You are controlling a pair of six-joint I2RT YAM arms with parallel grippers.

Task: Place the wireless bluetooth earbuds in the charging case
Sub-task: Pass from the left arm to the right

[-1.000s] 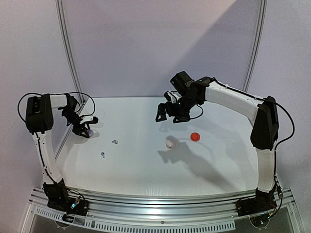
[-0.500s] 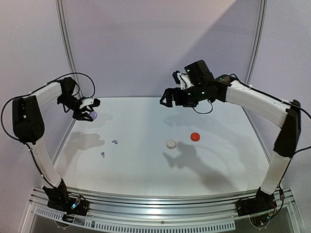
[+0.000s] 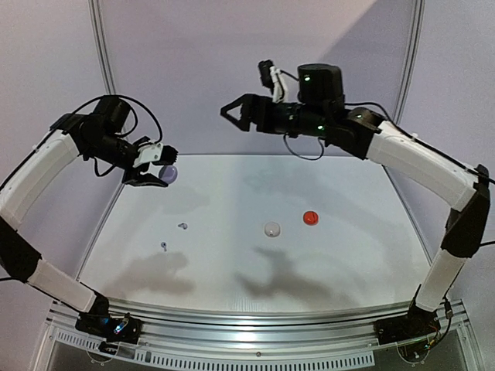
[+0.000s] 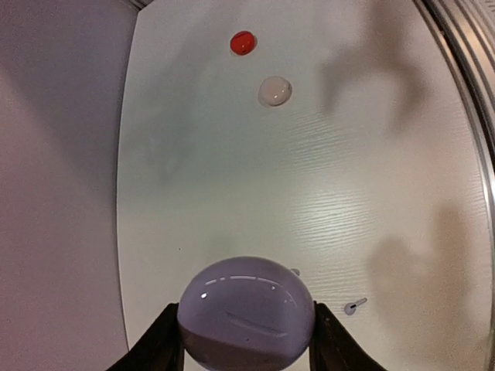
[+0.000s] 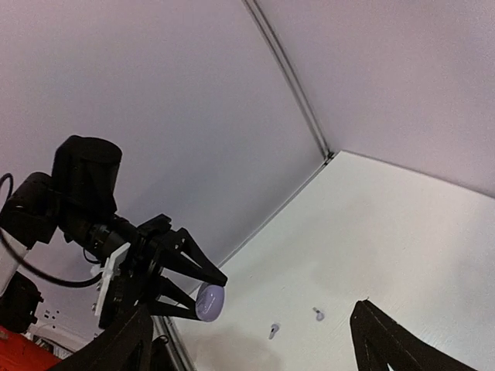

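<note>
My left gripper (image 3: 160, 171) is shut on a round lilac charging case (image 3: 169, 175) and holds it high above the table's far left. In the left wrist view the case (image 4: 246, 311) fills the space between the fingers. Two lilac-grey earbuds (image 3: 182, 226) (image 3: 163, 246) lie on the table below; one shows beside the case (image 4: 355, 306), the other peeks from behind it (image 4: 295, 271). My right gripper (image 3: 234, 116) is open and empty, raised high at the back and pointing left. Its view shows the held case (image 5: 209, 300) and both earbuds (image 5: 273, 331) (image 5: 318, 314). The red and white cases are out of its view.
A closed white round case (image 3: 271, 229) and a red round case (image 3: 310, 218) sit on the white table (image 3: 348, 255) right of centre; both also show in the left wrist view, white (image 4: 274, 91) and red (image 4: 243, 42). A metal frame post (image 3: 108, 85) stands at the back left.
Both arms have risen. My left gripper lifted the lilac case up and to the right. My right gripper rose and swung left, away from the white and red cases.
</note>
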